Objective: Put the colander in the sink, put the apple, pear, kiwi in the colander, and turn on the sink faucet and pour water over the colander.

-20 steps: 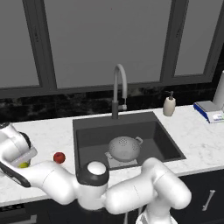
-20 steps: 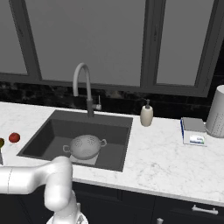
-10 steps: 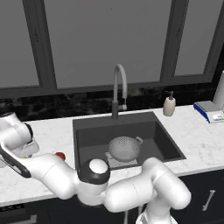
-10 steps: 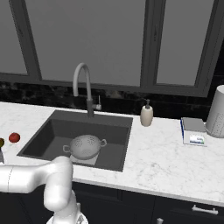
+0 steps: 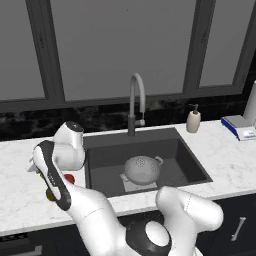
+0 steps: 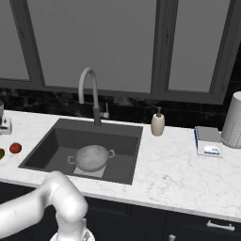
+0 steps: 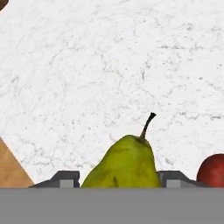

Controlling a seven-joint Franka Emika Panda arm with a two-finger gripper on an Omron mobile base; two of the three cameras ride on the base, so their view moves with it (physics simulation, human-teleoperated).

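In the hand view the yellow-green pear (image 7: 127,164) stands stem up between my gripper's (image 7: 120,178) two dark tips, and both tips touch its sides. The red apple (image 7: 212,170) lies just to its right on the white marble counter (image 7: 109,65). Something brown peeks in at the top left corner. In the left base view the apple (image 5: 69,178) and the kiwi (image 5: 50,194) lie left of the sink (image 5: 102,155), beside my arm. The silver colander (image 5: 141,169) sits in the sink on the light plate, under the grey faucet (image 5: 136,100).
A beige soap dispenser (image 5: 193,120) stands right of the faucet. A blue and white scale (image 6: 207,141) and a pale container (image 6: 233,121) sit at the far right. A tan wooden corner (image 7: 11,170) lies by the pear. Dark window frames back the counter.
My arm has swung and its hand has shifted slightly right, toward the sink. The gripper's width has stayed the same. The fruit on the counter and the colander have not moved.
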